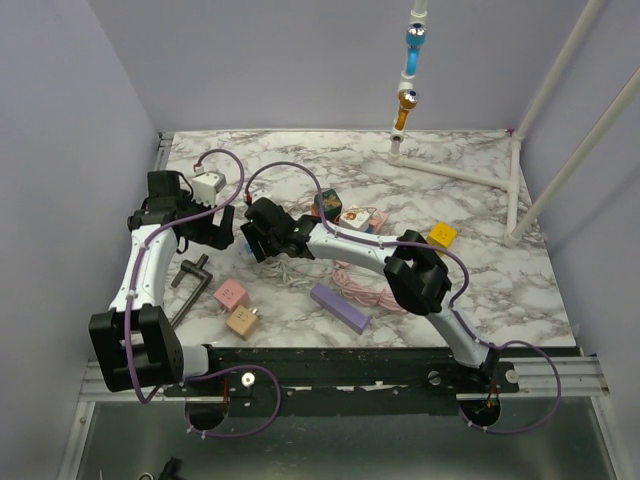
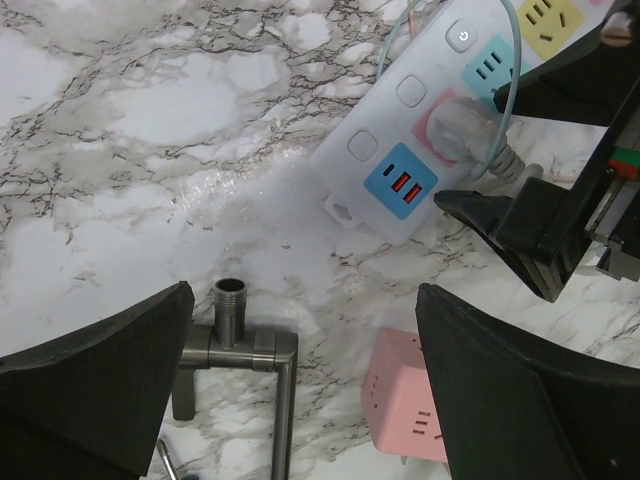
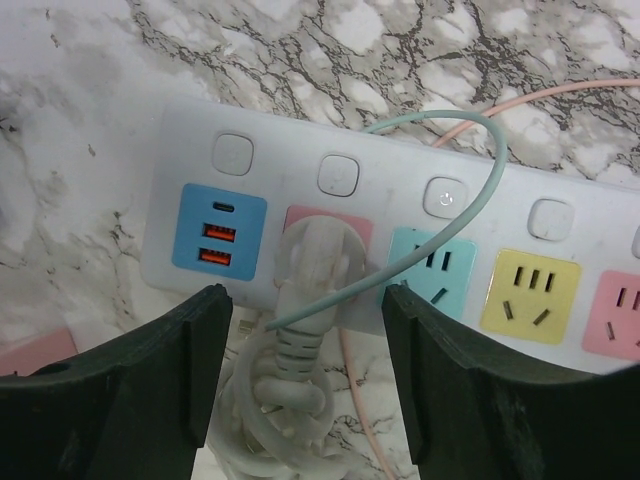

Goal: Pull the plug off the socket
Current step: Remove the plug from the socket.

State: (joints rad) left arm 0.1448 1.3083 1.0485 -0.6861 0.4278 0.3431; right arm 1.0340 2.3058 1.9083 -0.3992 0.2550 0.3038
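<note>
White plug [image 3: 315,262] seated in pink socket [image 3: 356,227]; right gripper [image 3: 305,300] spread astride; left gripper [image 2: 305,295] spread.

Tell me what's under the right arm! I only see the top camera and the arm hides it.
Observer: The right wrist camera shows a white plug pushed into the pink socket of a strip.
Operator: Is the pincer grabbing it?
Observer: Not yet. The right pincer is open, with one finger on each side of the plug.
Operator: What about the other pincer?
Observer: The left pincer is open and empty, over a metal pipe.
</note>
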